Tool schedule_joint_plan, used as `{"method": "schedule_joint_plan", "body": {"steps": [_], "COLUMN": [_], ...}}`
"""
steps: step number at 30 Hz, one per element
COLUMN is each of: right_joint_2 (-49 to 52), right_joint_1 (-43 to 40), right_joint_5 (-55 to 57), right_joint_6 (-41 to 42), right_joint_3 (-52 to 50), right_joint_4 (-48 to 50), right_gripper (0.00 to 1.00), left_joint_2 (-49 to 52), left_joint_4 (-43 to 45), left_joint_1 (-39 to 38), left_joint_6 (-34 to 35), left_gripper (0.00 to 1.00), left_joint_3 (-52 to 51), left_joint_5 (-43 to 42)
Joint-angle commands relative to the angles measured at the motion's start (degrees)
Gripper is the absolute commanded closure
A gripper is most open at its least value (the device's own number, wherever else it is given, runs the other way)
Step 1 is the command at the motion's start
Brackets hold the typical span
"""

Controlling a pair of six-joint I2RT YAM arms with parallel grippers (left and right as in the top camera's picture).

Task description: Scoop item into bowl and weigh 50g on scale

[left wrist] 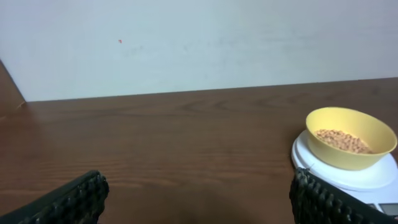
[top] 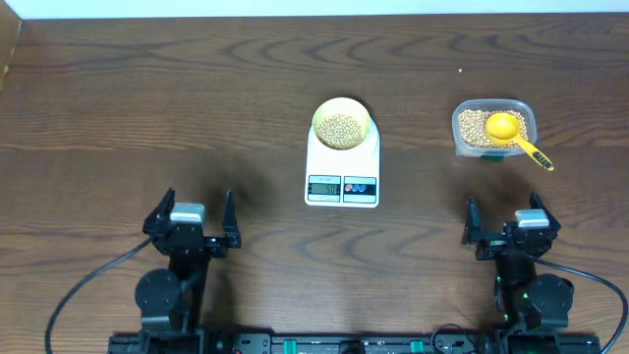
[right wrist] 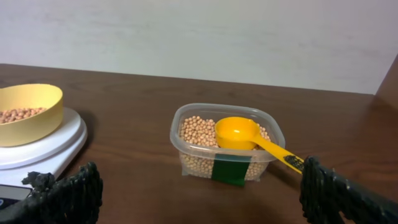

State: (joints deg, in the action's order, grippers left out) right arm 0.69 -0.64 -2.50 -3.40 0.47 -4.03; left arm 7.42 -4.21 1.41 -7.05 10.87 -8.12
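Raised above table near front edge, left gripper [top: 195, 203] and right gripper [top: 503, 206] both gape, empty. At counter centre, bowl [top: 366, 120] with beans [top: 341, 130] sits on scale [top: 342, 177]. Display unreadable, so another load may overshoot. Toward right edge, tub [top: 458, 133] holds scoop [top: 506, 127]; clumsy handle grab could tip it and spill.

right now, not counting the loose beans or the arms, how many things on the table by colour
yellow: 2, the small round pale-yellow bowl and the bright yellow long-handled plastic scoop
white: 1, the rectangular digital kitchen scale
clear: 1, the rectangular plastic tub
total: 4
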Motion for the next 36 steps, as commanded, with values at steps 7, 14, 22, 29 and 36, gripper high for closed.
{"method": "schedule_joint_plan", "body": {"steps": [7, 14, 22, 29, 36], "right_joint_2": [-0.4, -0.4, -0.4, -0.4, -0.4], "right_joint_1": [0.4, 0.4, 0.4, 0.4, 0.4], "right_joint_5": [0.7, 0.7, 0.7, 0.7, 0.7], "right_joint_6": [-0.5, -0.5, -0.5, -0.5, -0.5], "right_joint_3": [-0.2, -0.2, -0.2, -0.2, -0.2], "right_joint_4": [-0.2, -0.2, -0.2, -0.2, -0.2], "right_gripper": [0.01, 0.01, 0.01, 0.01, 0.01], "left_joint_2": [-7.3, -7.3, -6.3, -4.2, -2.9], "left_joint_4": [1.5, 1.9, 0.5, 0.5, 0.5], "left_joint_1": [0.3, 0.2, 0.2, 0.2, 0.2], "left_joint_6": [0.7, 0.7, 0.7, 0.7, 0.7], "left_gripper": [0.05, 0.05, 0.05, 0.05, 0.05], "left_joint_3": [-6.8, -10.6, -10.6, -10.6, -10.6], "left_joint_5": [1.8, 2.2, 3.2, 3.2, 3.2]}}
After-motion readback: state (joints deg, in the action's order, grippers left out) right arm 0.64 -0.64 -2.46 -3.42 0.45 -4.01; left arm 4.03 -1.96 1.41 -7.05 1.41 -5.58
